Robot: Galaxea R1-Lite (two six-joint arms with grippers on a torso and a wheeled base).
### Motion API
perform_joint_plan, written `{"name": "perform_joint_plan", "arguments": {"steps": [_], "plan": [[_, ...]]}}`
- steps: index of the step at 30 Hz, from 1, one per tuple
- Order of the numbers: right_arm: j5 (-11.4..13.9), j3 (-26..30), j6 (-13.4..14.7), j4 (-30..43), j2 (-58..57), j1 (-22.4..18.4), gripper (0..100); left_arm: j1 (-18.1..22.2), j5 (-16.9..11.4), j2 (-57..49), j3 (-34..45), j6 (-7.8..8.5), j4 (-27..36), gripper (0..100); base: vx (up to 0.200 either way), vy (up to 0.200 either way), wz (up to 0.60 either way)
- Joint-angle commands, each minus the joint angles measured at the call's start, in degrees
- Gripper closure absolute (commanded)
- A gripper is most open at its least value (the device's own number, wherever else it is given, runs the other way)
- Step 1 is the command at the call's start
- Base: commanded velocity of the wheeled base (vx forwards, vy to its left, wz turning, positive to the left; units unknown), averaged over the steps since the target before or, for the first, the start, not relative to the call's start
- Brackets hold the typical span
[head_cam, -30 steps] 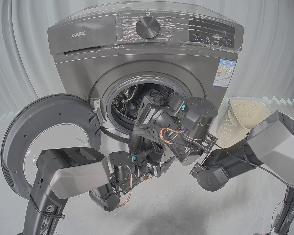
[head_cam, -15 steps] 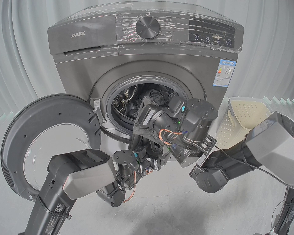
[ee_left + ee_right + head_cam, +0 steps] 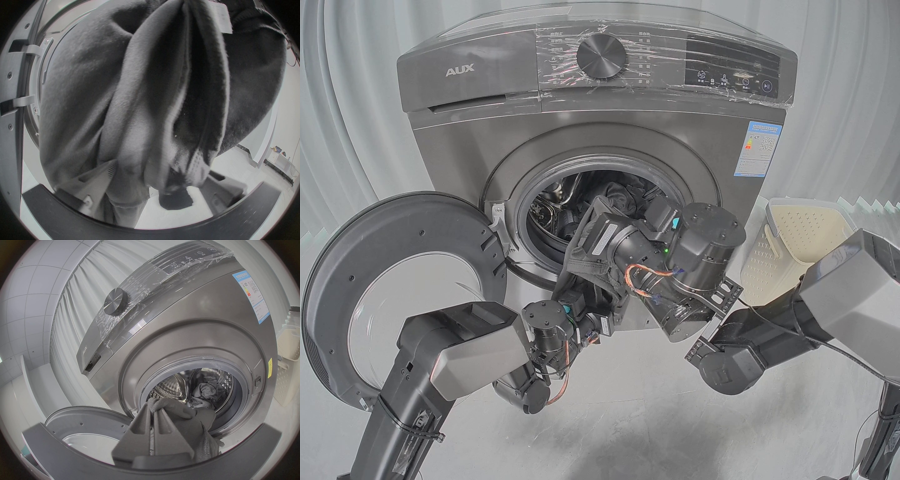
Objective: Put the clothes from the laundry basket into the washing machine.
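The right claw (image 3: 153, 408) is squeezing shut on a dark cloth (image 3: 190, 421) and pinching it by a top fold. The cloth is bunching up around the claw's tips. From there it is hanging down under the right claw, so its long way is running up and down.

Down below, the left claw (image 3: 162, 175) is sitting with its two fingers apart. The low end of the cloth is dangling between them, and they do not look like they are pinching it.

Just in front of the right claw, and a little above it, the round hole (image 3: 175, 387) of the washing machine (image 3: 193, 321) is gaping open. More dark clothes (image 3: 209, 390) are lying inside, deeper in than the claw.

I think this is what matters next. The hole is lying straight ahead of the right claw, and that claw is much nearer to it than the left claw, which is sitting lower, under the rim. So the top of the cloth only needs a push forward. The hanging part is going to need lifting over the rim, and the left claw is in the right spot for that.

The door (image 3: 394, 262) is standing open out past the left claw. The laundry basket (image 3: 800, 237) is standing well off to the right claw's outer side, beside the machine.
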Motion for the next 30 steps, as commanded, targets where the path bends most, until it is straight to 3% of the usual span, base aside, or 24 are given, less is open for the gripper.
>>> {"name": "perform_joint_plan", "arguments": {"steps": [1, 8, 15, 21, 25, 27, 30], "plan": [[0.0, 0.4, 0.0, -0.1, 0.1, -0.1, 100, 0.3, 0.1, 0.1, -0.3, -0.01, 0.0, 100, 0.0, 0.0, 0.0], [0.0, 0.8, -0.1, -0.8, 0.2, -1.4, 100, 0.0, 0.1, -0.8, 1.0, -0.01, -0.4, 100, 0.0, 0.0, 0.0], [0.1, 2.0, -0.1, -1.0, 0.1, -3.9, 100, -0.8, -0.7, -7.9, 9.2, 0.17, -0.5, 100, 0.0, 0.0, 0.0], [0.4, 5.2, -0.3, -1.1, -1.1, -6.0, 100, -0.8, -5.5, -18.5, 22.8, 0.43, -0.5, 100, 0.0, 0.0, 0.0], [0.4, 5.6, -0.2, -1.1, -1.9, -7.6, 100, -0.5, -7.1, -24.2, 30.0, 0.43, -0.5, 100, 0.0, 0.0, 0.0], [0.4, 7.2, -0.1, -1.9, -2.4, -8.5, 100, -0.1, -9.8, -29.6, 36.4, 0.69, -0.5, 100, 0.0, 0.0, 0.0], [0.6, 8.8, -0.2, -3.6, -2.8, -8.7, 100, 1.5, -11.6, -32.8, 39.8, 1.13, -0.5, 100, 0.0, 0.0, 0.0]]}}
